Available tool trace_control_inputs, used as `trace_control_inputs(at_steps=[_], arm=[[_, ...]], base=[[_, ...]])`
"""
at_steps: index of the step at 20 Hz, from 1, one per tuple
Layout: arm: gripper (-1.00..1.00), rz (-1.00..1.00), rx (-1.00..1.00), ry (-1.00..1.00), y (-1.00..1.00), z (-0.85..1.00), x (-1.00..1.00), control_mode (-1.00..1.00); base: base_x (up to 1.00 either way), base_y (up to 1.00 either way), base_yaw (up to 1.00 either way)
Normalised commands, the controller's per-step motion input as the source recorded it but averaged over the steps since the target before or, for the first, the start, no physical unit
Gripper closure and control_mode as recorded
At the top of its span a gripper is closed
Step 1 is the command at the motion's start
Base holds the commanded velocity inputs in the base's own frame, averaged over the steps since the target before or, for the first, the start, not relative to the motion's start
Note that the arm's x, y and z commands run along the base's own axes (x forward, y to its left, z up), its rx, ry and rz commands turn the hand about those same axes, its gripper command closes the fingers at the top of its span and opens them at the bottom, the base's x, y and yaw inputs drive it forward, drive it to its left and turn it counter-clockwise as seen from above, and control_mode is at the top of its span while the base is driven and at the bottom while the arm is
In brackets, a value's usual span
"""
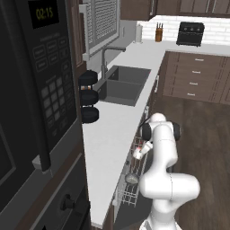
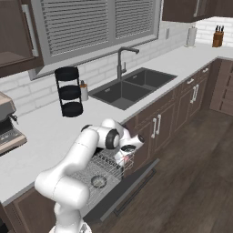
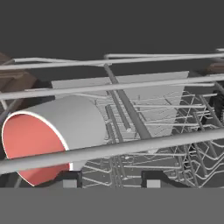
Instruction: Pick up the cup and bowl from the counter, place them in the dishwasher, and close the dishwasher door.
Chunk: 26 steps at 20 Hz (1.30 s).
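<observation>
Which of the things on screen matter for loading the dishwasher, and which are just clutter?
Job: cup lying on its side in the rack; bowl in the rack; dishwasher door, down; gripper.

Lying about: black three-tier stand, sink, knife block, toaster.

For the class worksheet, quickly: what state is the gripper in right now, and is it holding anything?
Gripper: fingertips stand apart, open; the cup lies tilted in the dishwasher rack just left of the tips, apparently released.
</observation>
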Motion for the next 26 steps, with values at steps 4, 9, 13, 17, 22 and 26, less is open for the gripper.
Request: trace_control_inputs(at_steps=[4,9,13,17,22,26], arm=[[-1.0,-0.04,0.0,-0.13,0.0,0.47,-0.45,-1.0],[-1.0,-0.04,-0.04,-0.07,-0.17,0.97,-0.74,-1.0],[-1.0,-0.06,-0.2,-0.03,-0.51,0.79,-0.76,-1.0],[-1.0,-0.08,-0.19,-0.12,-0.59,0.64,-0.78,-1.0],[-1.0,-0.05,-0.05,-0.15,-0.77,0.44,-0.76,-1.0],[-1.0,-0.04,0.0,-0.19,-0.68,0.47,-0.99,-1.0]], base=[[0.0,0.0,0.0],[0.0,0.0,0.0],[0.0,0.0,0.0],[0.0,0.0,0.0],[0.0,0.0,0.0],[0.0,0.0,0.0]])
